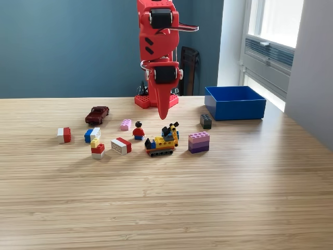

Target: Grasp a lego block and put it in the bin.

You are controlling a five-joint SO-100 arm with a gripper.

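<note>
**Wooden worktop, blocks scattered, nothing picked yet**

Wood-grain worktop (208, 198) runs back to a blue wall. Above it the red end effector (163, 112) hangs point-down, jaws clenched together and empty. Just below sit a red minifigure (138, 130) and a yellow tracked vehicle (162, 141); the pink block (126, 124) lies nearby. Open the jaws before descending and straddle one loose block squarely. The blue bin (235, 102) waits at the exterior view's right.

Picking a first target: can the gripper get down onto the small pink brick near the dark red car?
Probably yes. The pink brick lies apart from the car and minifigure, nothing above it, and the gripper hangs nearby.
</note>
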